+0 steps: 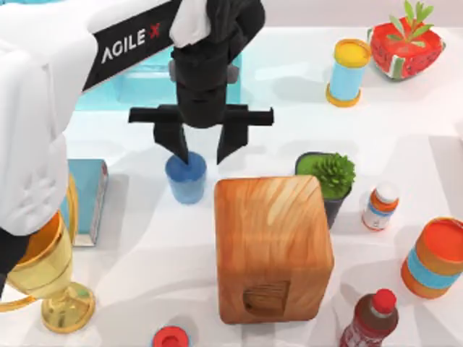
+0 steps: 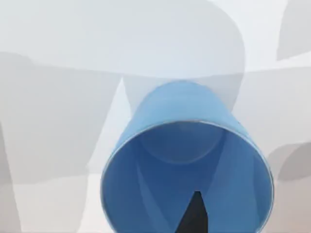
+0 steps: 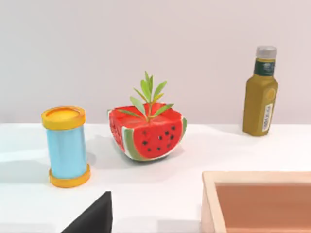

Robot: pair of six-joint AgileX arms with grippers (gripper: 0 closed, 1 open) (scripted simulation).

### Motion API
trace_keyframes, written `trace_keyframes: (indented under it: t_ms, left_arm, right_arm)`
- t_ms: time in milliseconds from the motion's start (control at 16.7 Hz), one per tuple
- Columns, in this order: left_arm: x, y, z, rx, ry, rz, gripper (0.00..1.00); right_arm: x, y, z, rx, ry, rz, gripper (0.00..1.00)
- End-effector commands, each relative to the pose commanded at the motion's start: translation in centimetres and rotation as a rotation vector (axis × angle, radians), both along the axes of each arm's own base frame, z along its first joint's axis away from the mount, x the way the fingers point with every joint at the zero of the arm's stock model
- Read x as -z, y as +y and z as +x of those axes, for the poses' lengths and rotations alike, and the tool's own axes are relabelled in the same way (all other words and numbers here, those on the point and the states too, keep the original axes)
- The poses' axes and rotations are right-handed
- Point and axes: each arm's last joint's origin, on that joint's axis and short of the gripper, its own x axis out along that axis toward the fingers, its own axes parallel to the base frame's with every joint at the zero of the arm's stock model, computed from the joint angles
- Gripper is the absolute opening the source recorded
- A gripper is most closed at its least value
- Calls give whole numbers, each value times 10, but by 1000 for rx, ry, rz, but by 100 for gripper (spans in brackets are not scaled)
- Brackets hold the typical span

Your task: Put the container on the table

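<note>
The container (image 1: 186,181) is a small plain blue cup that stands upright on the white table (image 1: 145,238), just left of the wooden block. My left gripper (image 1: 202,153) hangs right over it, open. Its black fingers (image 1: 176,144) are spread about as wide as the cup; one tip is over the cup's mouth and the other is off its right side. In the left wrist view I look down into the container (image 2: 187,165), and a dark fingertip (image 2: 194,216) sits inside its rim. A dark part of my right gripper (image 3: 92,219) shows in the right wrist view.
A large wooden block (image 1: 271,246) stands right of the cup, with a potted plant (image 1: 329,177) behind it. A teal book (image 1: 87,199) and gold trophy (image 1: 43,275) are at the left. Cans (image 1: 347,72), bottles (image 1: 372,318) and a watermelon planter (image 1: 405,43) fill the right side.
</note>
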Motion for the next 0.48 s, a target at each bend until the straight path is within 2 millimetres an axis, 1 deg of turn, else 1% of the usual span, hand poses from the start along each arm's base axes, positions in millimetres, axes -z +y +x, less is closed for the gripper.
trace_keyframes:
  t_ms: [180, 240, 480]
  left_arm:
    - [0, 0, 0, 0, 0, 0, 98]
    - [0, 0, 0, 0, 0, 0, 100]
    - [0, 0, 0, 0, 0, 0, 100]
  right_arm:
    - [0, 0, 0, 0, 0, 0, 100]
    - [0, 0, 0, 0, 0, 0, 100]
    - [0, 0, 0, 0, 0, 0, 100]
